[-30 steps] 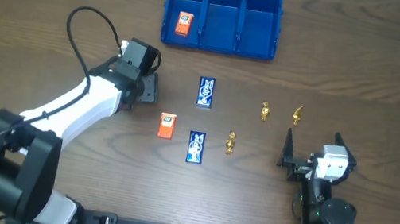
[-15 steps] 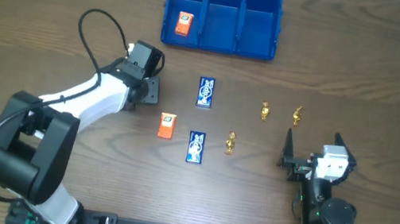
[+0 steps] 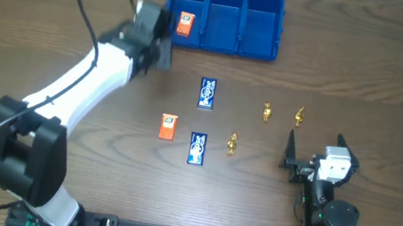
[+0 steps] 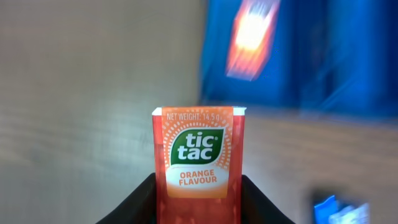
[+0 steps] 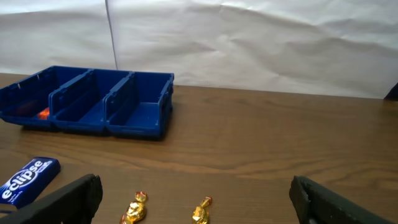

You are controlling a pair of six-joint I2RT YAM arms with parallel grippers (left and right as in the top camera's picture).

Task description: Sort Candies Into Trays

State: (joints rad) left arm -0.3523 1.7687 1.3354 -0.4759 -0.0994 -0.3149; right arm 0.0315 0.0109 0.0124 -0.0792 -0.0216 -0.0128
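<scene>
My left gripper [image 4: 199,200] is shut on an orange candy box [image 4: 199,160], held upright. Seen from above, the left gripper [image 3: 155,39] is just left of the blue three-compartment tray [image 3: 220,49]. One orange box [image 3: 186,25] lies in the tray's left compartment, seen blurred as the orange box [image 4: 252,36] in the left wrist view. Another orange box [image 3: 168,126] lies on the table. Two blue candy boxes [image 3: 206,93] [image 3: 197,148] and three gold-wrapped candies [image 3: 267,111] [image 3: 299,115] [image 3: 232,143] lie mid-table. My right gripper [image 3: 314,153] rests open near its base.
The right wrist view shows the tray [image 5: 93,102] across the table, a blue box [image 5: 28,179] and two gold candies [image 5: 135,208] [image 5: 202,210] close by. A white sheet backs the table's far edge. Bare wood lies left of the tray.
The left arm has swung from beside the table's orange box up toward the tray's left end, carrying its orange box. The right arm has kept still.
</scene>
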